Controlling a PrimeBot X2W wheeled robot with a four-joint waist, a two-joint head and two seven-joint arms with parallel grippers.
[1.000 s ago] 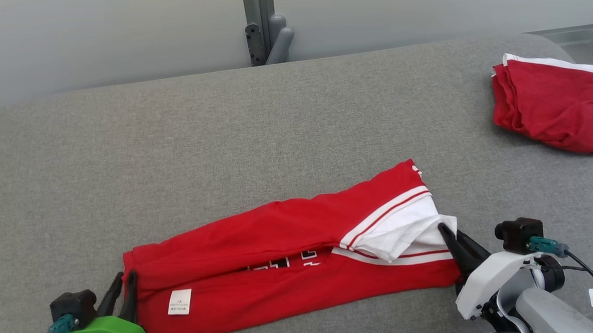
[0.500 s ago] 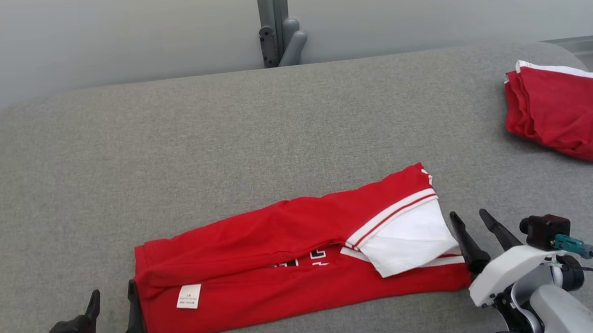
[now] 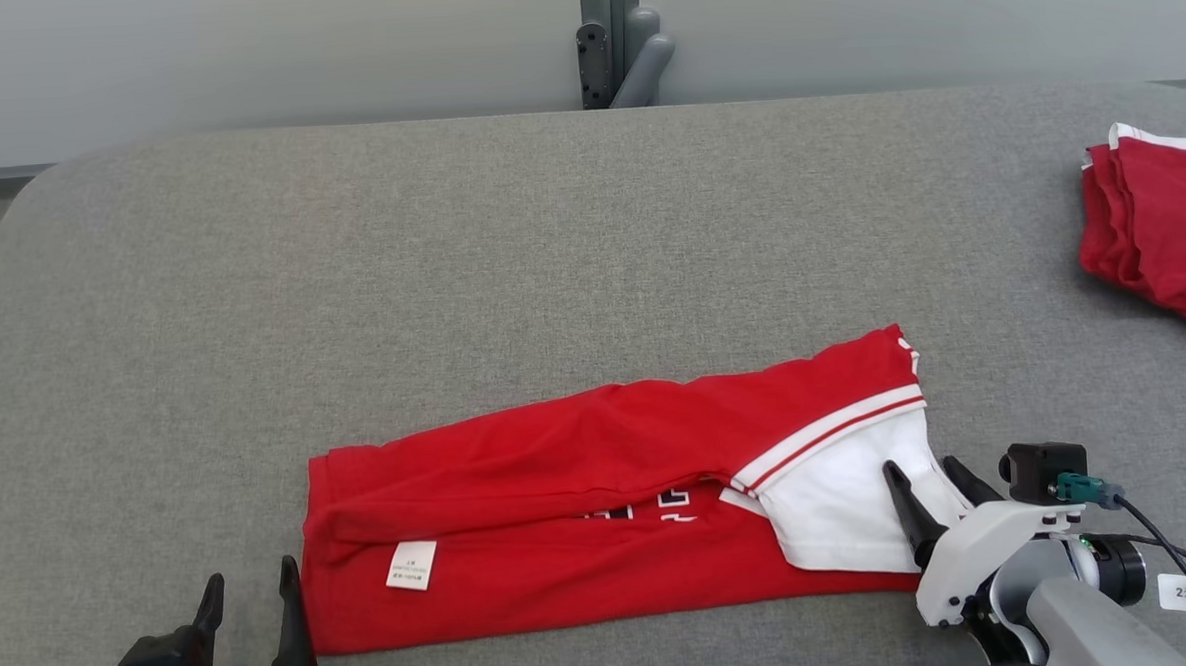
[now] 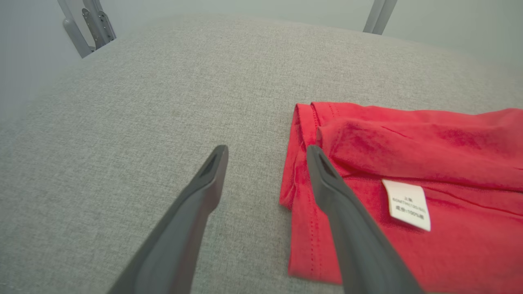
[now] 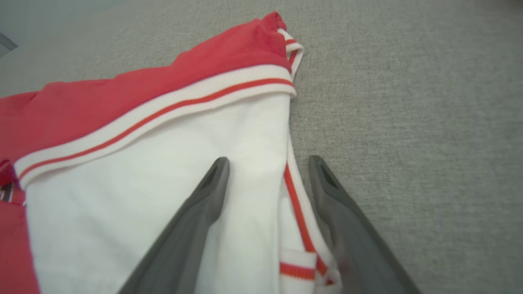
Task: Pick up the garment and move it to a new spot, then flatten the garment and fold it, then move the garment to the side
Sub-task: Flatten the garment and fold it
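Observation:
A red garment with white trim, folded into a long band, lies flat on the grey table. Its white label faces up near the left end. My left gripper is open at the band's left hem. In the left wrist view its right finger overlaps the hem of the garment while the gripper holds nothing. My right gripper is open over the white right end. In the right wrist view this gripper straddles the striped edge of the garment.
A second folded red garment lies at the table's far right, cut off by the frame. A grey post stands behind the table's far edge. The table's rounded left corner shows at the upper left.
Both grippers, shut at the garment's ends a second ago, have opened and let go. The white end has dropped flat. The camera has turned, sliding the scene rightwards.

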